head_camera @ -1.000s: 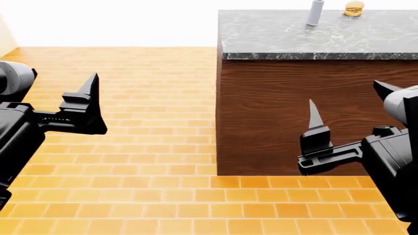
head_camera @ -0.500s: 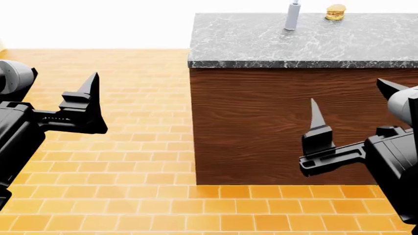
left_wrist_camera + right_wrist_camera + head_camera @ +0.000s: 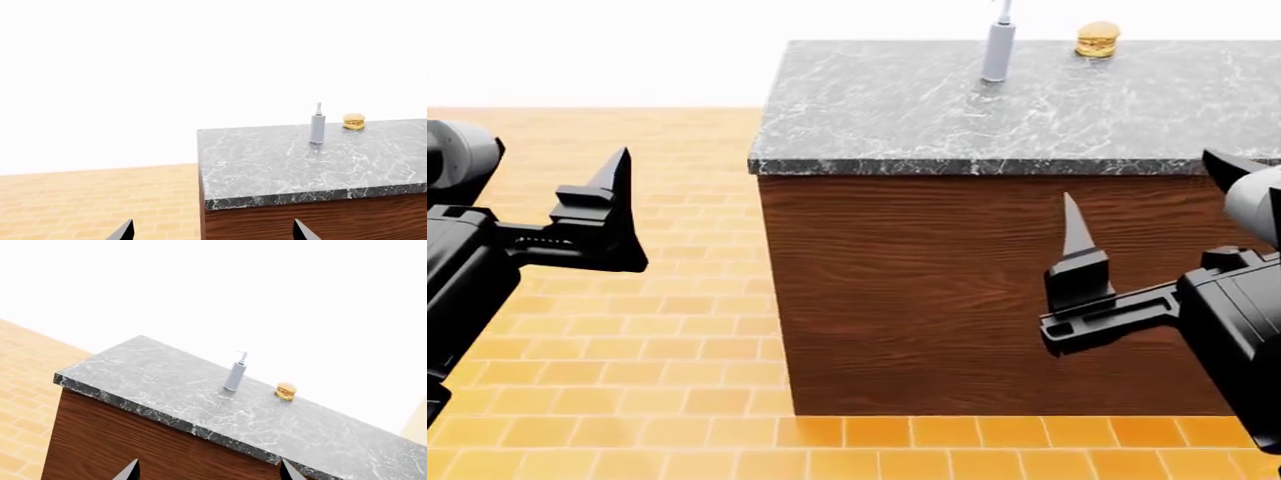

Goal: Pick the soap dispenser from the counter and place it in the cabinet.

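Both sets of jaws stand open and empty: the left gripper [image 3: 614, 215] over the orange tile floor [image 3: 627, 330], the right gripper [image 3: 1141, 225] in front of the table's [image 3: 961, 110] wooden side. The dispenser [image 3: 998, 47] stands upright on the stone top, well apart from both, near a small burger [image 3: 1097, 39].

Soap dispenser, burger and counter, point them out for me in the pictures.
soap dispenser [image 3: 998, 52]: head view, middle of the bottle body.
burger [image 3: 1097, 39]: head view, centre of the bun.
counter [image 3: 894, 100]: head view, bare stone top in front of the bottle.
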Available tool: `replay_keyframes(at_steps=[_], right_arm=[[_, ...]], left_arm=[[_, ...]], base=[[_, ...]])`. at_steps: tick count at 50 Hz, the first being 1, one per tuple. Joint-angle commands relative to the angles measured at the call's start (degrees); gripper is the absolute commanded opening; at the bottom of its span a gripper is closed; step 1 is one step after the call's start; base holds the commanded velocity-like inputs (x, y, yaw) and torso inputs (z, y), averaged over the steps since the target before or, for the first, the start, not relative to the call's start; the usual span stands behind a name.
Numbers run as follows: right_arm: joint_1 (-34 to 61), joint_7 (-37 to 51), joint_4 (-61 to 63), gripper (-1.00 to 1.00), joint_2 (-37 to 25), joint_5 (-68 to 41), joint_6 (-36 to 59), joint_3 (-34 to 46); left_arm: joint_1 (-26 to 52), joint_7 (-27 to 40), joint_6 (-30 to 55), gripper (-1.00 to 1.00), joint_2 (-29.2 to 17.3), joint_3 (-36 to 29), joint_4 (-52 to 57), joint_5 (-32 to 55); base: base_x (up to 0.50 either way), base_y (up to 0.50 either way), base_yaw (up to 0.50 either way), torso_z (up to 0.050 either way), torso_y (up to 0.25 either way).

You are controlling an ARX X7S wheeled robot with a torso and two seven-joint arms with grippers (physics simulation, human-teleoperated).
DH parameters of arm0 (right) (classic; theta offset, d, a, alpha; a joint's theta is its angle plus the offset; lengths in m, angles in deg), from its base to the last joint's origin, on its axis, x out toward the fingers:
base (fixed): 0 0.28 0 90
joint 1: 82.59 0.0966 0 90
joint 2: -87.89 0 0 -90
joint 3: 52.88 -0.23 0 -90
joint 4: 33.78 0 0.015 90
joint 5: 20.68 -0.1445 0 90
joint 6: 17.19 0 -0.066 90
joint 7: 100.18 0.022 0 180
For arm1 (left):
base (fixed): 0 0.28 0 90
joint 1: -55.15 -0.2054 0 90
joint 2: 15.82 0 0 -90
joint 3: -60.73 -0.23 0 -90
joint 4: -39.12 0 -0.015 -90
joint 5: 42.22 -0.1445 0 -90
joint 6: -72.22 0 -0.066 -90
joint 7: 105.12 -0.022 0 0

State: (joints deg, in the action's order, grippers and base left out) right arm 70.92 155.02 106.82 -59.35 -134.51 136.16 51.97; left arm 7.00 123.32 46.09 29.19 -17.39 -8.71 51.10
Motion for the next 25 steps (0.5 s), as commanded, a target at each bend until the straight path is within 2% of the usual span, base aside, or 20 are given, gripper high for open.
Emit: replay_keyframes(at_steps=[1,7,14,25], right_arm=[[1.8,0.2,-0.8,1.00,0.0,-0.7,0.3,1.0],[4.2,1.0,-3.9,1.00,-0.5,-2.7,0.6,2.9],[11.7,4.6,-8.5,1.00,-0.7,-8.0,2.0,7.8],[16.4,4.4,-13.6,1.00,0.1,-9.5,3.8,10.8]], left_arm=[[1.4,1.5,0.0,1.00,-0.6,-1.4,-0.3,1.3],[2.6,2.6,0.4,1.00,-0.9,-2.6,-0.7,1.8],[4.6,4.5,0.7,1.00,-1.6,-4.1,-1.3,3.7],[6.0,5.7,0.6,1.00,-2.6,-4.9,-1.9,5.2]], base=[[-0.29,-0.41,0.00,0.000,0.000],[-0.29,-0.41,0.00,0.000,0.000],[-0.29,-0.41,0.00,0.000,0.001],[-0.29,-0.41,0.00,0.000,0.001]])
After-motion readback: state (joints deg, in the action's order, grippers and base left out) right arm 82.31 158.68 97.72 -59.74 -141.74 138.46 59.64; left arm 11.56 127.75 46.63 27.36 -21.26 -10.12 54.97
